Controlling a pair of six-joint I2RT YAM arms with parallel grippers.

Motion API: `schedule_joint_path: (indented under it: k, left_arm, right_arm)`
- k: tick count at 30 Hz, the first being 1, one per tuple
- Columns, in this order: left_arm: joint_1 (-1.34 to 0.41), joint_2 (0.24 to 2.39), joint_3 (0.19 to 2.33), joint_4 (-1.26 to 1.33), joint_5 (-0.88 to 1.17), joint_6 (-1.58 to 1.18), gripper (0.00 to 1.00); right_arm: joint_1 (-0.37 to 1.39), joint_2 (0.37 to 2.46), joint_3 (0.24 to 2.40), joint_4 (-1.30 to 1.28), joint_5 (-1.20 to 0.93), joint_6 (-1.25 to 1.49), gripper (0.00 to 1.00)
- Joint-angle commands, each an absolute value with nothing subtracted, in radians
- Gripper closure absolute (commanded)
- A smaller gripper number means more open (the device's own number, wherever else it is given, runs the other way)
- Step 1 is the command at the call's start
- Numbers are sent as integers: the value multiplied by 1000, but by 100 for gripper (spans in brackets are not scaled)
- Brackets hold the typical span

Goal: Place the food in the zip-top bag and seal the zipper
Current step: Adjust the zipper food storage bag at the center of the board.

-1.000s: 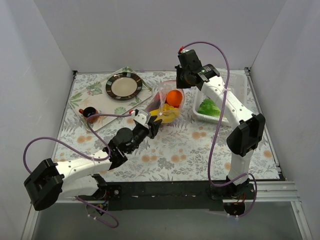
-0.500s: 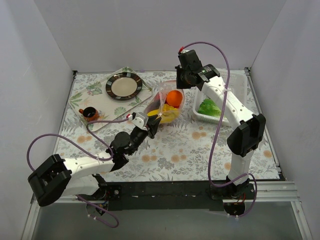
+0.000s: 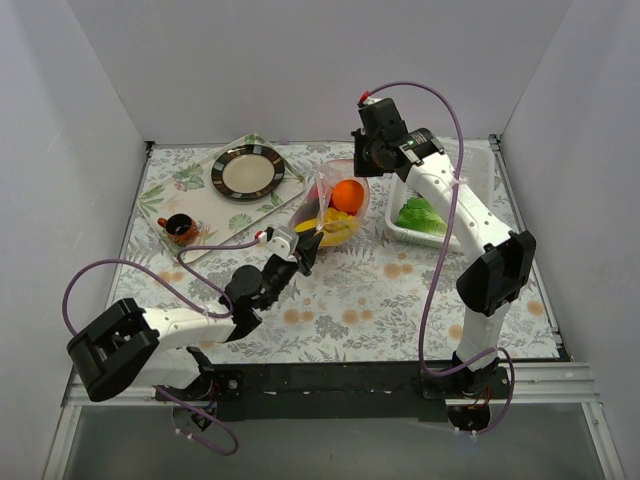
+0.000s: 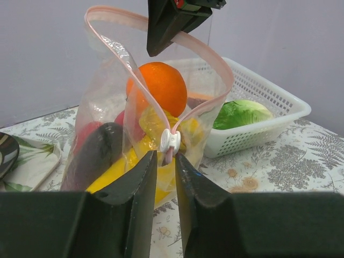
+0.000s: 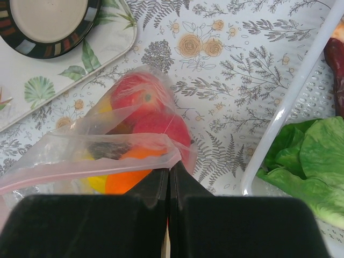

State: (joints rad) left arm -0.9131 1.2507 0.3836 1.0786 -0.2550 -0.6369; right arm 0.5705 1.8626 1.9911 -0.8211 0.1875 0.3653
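The zip-top bag (image 3: 322, 205) stands on the table, its mouth wide open. In it are an orange (image 4: 157, 86), red fruits (image 5: 156, 126), a dark eggplant (image 4: 97, 153) and yellow pieces (image 3: 336, 232). The pink zipper (image 4: 212, 59) loops around the mouth, with its white slider (image 4: 170, 141) at the near end. My left gripper (image 4: 166, 155) is closing on the slider, with a narrow gap between the jaws; it also shows in the top view (image 3: 306, 250). My right gripper (image 5: 170, 165) is shut on the bag's far corner and holds it up (image 3: 362, 172). The green leafy piece (image 3: 418, 215) lies in the basket.
A white slotted basket (image 3: 472, 180) stands right of the bag, with a dark red piece (image 5: 334, 54) in it. A leaf-patterned tray (image 3: 215, 235) at the back left carries a striped plate (image 3: 247, 171) and a small dark cup (image 3: 178, 226). Walls enclose the table.
My left arm has swung its elbow and forearm right and forward, while its gripper stays at the bag's near end. My right arm has barely moved.
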Motion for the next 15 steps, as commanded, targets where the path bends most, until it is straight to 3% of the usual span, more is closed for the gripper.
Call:
schedule_joint_path:
  k: [1, 4, 15]
  left_arm:
    - [-916, 1256, 379, 1135, -288, -609, 87]
    - [-916, 1259, 385, 1135, -298, -604, 100]
    - [-891, 1137, 397, 1170, -357, -538, 100]
  right_arm:
    - [568, 1801, 1993, -815, 178, 371, 99]
    - [569, 1793, 1988, -815, 176, 371, 99]
    - [592, 1602, 1763, -721, 141, 342, 99]
